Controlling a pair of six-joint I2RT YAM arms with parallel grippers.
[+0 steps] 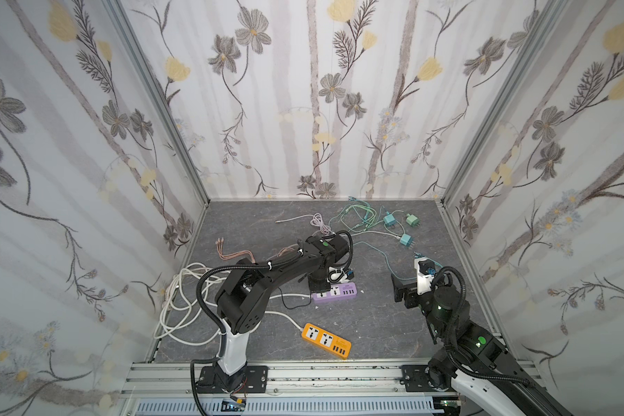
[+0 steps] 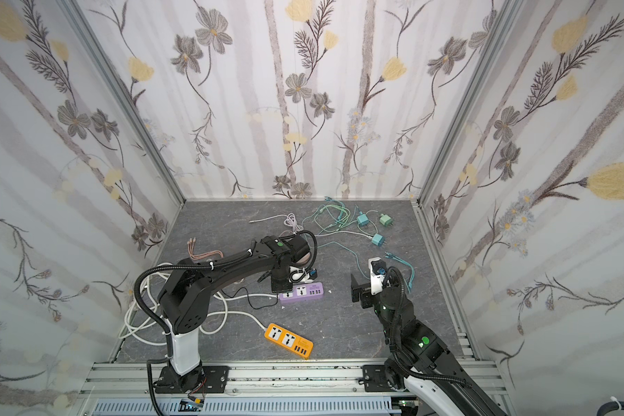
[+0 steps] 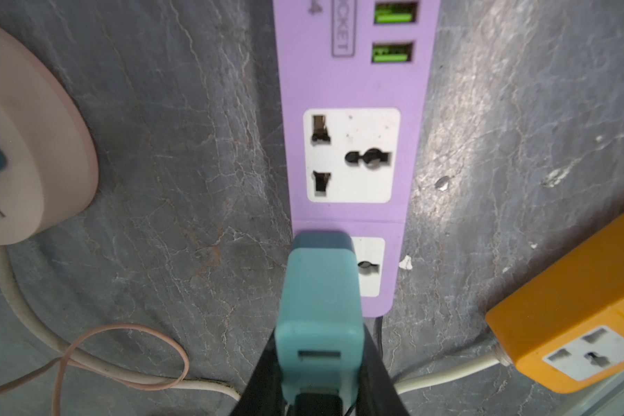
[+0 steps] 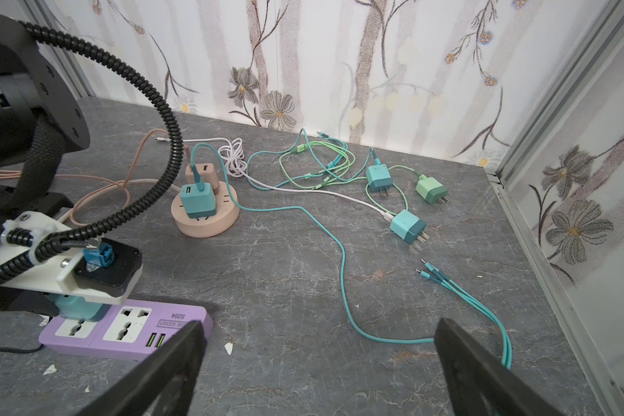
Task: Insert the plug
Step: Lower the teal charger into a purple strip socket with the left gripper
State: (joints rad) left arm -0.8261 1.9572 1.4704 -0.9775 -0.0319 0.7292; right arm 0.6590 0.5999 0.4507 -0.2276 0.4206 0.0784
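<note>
Teal plug [image 3: 319, 288] is what you have pinched between the left fingers [image 3: 263, 381]. Its nose is pressed against the end socket of the purple strip [image 3: 353, 90], which lies flat on the grey surface [image 3: 177, 162]. An orange strip [image 3: 573, 324] lies near it. Your right fingers [image 4: 170, 367] are spread wide, grasping nothing, hovering off to the side.

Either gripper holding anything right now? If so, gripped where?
Left gripper holds the teal charger by its two sides near the USB-port end, prong end at the purple strip. Right gripper is open, holding nothing.
</note>
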